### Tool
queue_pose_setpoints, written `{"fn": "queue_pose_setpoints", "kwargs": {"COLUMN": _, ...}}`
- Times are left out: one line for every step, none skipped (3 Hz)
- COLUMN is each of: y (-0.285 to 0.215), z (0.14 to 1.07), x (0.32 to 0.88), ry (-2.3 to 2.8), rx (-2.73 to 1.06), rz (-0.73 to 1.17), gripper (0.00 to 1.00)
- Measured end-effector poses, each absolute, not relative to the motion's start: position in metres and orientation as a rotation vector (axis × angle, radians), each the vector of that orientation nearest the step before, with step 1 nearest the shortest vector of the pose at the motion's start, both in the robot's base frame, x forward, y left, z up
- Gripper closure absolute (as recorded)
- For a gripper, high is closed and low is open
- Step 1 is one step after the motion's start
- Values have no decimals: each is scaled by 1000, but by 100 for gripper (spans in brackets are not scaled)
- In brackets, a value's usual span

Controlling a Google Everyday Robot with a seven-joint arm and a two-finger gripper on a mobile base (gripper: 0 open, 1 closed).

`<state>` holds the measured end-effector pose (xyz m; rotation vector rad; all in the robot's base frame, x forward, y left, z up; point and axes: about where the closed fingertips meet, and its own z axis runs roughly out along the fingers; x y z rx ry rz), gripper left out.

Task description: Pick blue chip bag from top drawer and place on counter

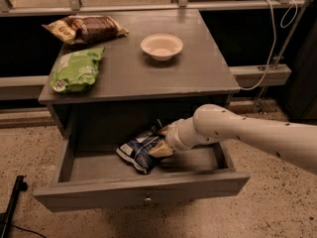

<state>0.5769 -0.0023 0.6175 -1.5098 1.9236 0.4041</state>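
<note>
The blue chip bag (138, 152) lies in the open top drawer (99, 195), with the gripper (162, 142) at its right end (whether it has hold, I cannot tell). Probably light, crinkly and slippery, so pinch a crimped edge gently before lifting to the counter (133, 78).

Holding the pincer (162, 142) inside the top drawer (138, 195), with the worktop (198, 73) edge overhanging just above it. Leaving bare drawer floor further to its left. Crowding the worktop up-left: green bag (77, 69), brown bag (86, 29); bowl (161, 46) sitting straight above; lying bare up-right.
</note>
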Motion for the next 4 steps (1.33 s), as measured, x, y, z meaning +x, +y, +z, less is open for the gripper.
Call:
{"fn": "queue_pose_setpoints", "kwargs": {"y": 3, "z": 627, "x": 571, "ry": 1875, "rx": -1452, "rz": 436, "gripper": 82}}
{"fn": "queue_pose_setpoints", "kwargs": {"y": -1, "z": 696, "x": 549, "ry": 1695, "rx": -1392, "rz": 375, "gripper": 100}}
{"fn": "queue_pose_setpoints", "kwargs": {"y": 1, "z": 744, "x": 530, "ry": 1538, "rx": -1367, "rz": 332, "gripper": 100}}
{"fn": "queue_pose_setpoints", "kwargs": {"y": -36, "z": 804, "x": 491, "ry": 1485, "rx": -1363, "rz": 212, "gripper": 100}}
